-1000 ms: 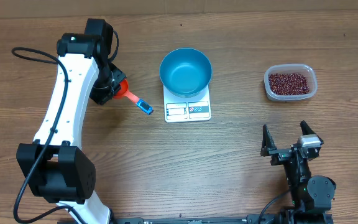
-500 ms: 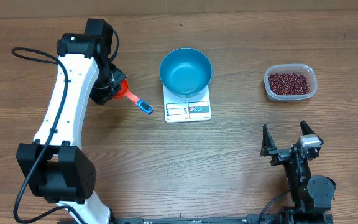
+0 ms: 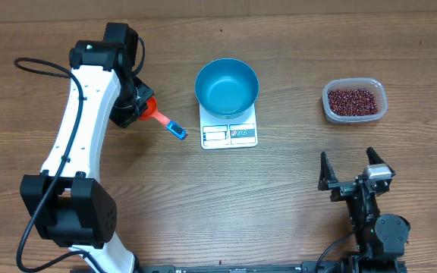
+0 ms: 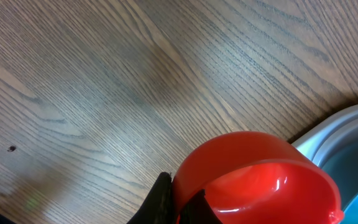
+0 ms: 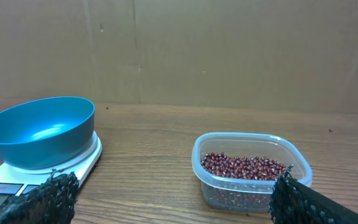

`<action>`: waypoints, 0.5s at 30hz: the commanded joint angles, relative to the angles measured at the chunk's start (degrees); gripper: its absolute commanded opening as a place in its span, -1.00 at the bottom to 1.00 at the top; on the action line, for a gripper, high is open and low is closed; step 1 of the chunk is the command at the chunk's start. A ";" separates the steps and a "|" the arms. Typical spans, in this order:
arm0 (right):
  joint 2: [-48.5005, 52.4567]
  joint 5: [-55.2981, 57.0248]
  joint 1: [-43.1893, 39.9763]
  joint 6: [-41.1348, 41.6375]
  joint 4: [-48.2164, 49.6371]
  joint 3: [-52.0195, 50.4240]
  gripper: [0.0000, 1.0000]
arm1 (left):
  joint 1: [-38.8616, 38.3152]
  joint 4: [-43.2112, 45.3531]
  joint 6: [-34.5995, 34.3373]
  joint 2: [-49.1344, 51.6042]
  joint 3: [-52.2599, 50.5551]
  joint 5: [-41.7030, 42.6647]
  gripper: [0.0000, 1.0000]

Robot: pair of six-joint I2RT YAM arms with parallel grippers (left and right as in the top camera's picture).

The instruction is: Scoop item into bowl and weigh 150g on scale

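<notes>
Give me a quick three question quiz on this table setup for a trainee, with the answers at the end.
1. True or false: the blue bowl on the scale already holds beans.
2. Pick one. The beans lie: A in the clear container; B in the blue bowl; C loose on the table.
3. Which gripper stands open, with nothing between its fingers?
Key: 1 false, the bowl is empty. 2 A. 3 the right gripper; the left gripper is shut on the red scoop.
</notes>
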 commanded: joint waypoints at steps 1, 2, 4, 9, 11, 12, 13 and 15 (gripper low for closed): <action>-0.57 0.44 0.24 -0.04 0.28 -0.61 1.00 | -0.44 0.13 -1.44 -1.29 1.16 -0.96 -0.91; -0.57 0.44 0.24 -0.04 0.26 -0.61 1.00 | -0.44 0.22 -1.44 -1.29 1.16 -0.96 -0.91; -0.57 0.44 0.24 -0.04 0.26 -0.61 1.00 | -0.44 0.28 -1.68 -1.29 1.16 -0.98 -0.91; -0.57 0.44 0.24 -0.04 0.28 -0.61 1.00 | -0.44 0.87 -2.29 -1.29 1.16 -0.96 -0.91; -0.57 0.44 0.24 -0.04 0.28 -0.61 1.00 | -0.44 1.16 -2.32 -1.29 1.16 -0.96 -0.91; -0.57 0.44 0.24 -0.04 0.26 -0.61 1.00 | -0.44 1.33 -2.29 -1.29 1.16 -0.96 -0.91; -0.57 0.44 0.24 -0.04 0.26 -0.61 1.00 | -0.44 1.44 -2.32 -1.29 1.16 -0.96 -0.91; -0.57 0.44 0.24 -0.04 0.26 -0.61 1.00 | -0.44 1.62 -2.45 -1.29 1.16 -0.96 -0.91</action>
